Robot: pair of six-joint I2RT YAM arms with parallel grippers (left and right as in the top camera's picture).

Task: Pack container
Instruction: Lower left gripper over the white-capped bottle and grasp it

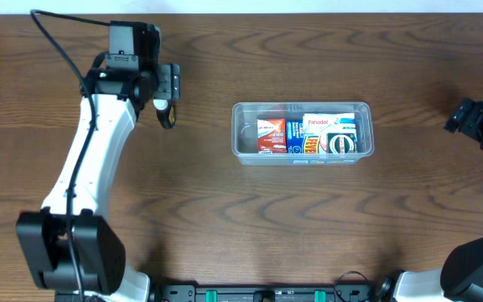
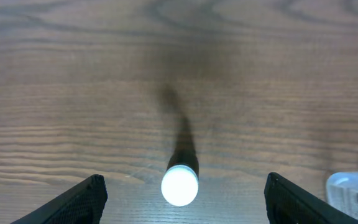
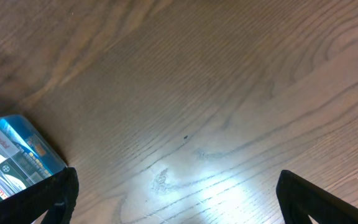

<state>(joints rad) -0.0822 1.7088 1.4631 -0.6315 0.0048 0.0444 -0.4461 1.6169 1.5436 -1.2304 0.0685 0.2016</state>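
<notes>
Overhead: container [image 1: 243, 134] holds boxes [image 1: 270, 134]; one reads Panadol.

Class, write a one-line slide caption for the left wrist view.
Left gripper open above the wooden table, with a small white-tipped black item standing free between its fingers.

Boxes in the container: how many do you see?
5 I can tell apart in the container: an orange box leftmost, a blue box next, a yellow box with red print, the Panadol box, a teal box rightmost. Overlaps may hide more.
</notes>
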